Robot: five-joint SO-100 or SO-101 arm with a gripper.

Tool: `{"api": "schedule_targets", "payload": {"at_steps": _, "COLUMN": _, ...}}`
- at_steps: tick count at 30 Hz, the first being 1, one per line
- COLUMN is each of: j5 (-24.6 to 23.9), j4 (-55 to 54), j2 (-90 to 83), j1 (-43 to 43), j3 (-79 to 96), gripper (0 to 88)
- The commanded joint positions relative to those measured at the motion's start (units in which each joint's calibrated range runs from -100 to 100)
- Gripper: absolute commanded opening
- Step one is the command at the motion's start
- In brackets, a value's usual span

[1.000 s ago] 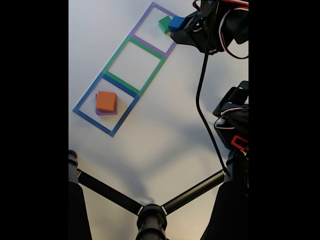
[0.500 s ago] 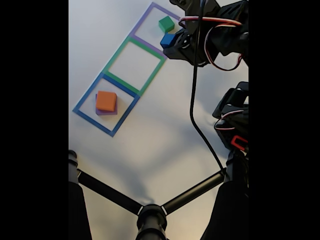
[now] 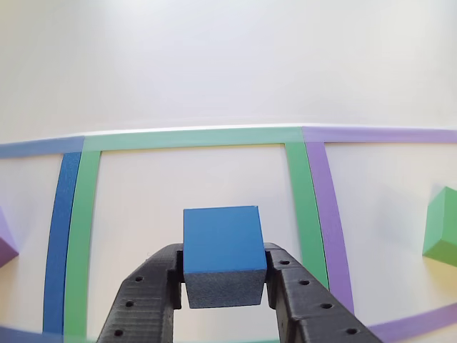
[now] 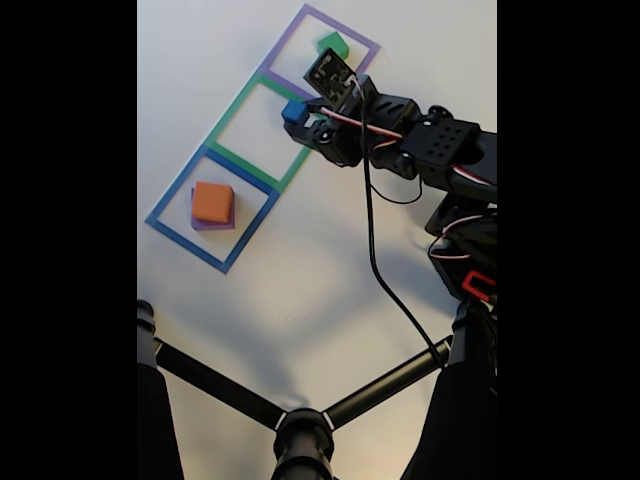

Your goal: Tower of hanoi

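My gripper is shut on the small blue cube, held over the green tape square. In the fixed view the blue cube hangs at the gripper above the right side of the middle green tape square. The green block sits inside the purple tape square; in the other view the green block shows at the right edge. The orange block rests on the flat purple block inside the blue tape square. A corner of the purple block shows at the left edge.
The arm's black body with its cable reaches in from the right. A black tripod spreads its legs across the bottom of the fixed view. White tabletop lies bare between the squares and the tripod.
The gripper has carried the blue cube from beside the green block at the purple square down and left, to over the green tape square.
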Motion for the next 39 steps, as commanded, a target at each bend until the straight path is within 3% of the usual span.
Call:
{"api": "schedule_targets", "payload": {"at_steps": 1, "j5": 0.75, "j4": -19.14, "j2": 11.17, "j1": -1.34, "j3": 0.39, "gripper": 4.9}}
{"api": "schedule_targets", "payload": {"at_steps": 16, "j5": 0.75, "j4": -52.65, "j2": 42.66, "j1": -3.40, "j3": -2.61, "gripper": 5.3}}
{"api": "schedule_targets", "payload": {"at_steps": 31, "j5": 0.75, "j4": -58.15, "j2": 57.08, "j1": -2.49, "j3": -10.97, "gripper": 5.5}}
{"api": "schedule_targets", "payload": {"at_steps": 39, "j5": 0.75, "j4": -60.01, "j2": 59.33, "j1": -2.26, "j3": -11.24, "gripper": 13.8}}
